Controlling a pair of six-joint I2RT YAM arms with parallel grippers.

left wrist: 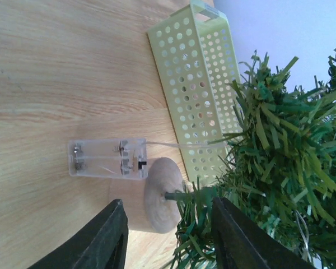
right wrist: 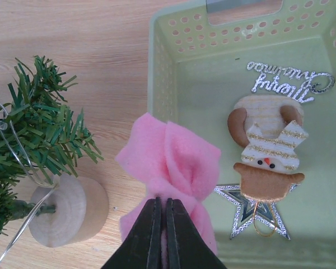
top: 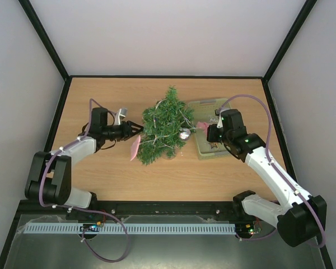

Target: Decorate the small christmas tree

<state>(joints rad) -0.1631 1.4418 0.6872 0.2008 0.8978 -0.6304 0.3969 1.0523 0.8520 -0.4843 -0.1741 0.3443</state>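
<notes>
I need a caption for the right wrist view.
Right gripper holds pink felt piece at the basket rim, beside the small christmas tree.

Two arms on show: left arm at 7 o'clock, right arm at 5, both white shells over chunky black joints. A purple cable loops along each. A small green light glows on the right one. Left tool and right tool: matte black, flat tapering fingers.
</notes>
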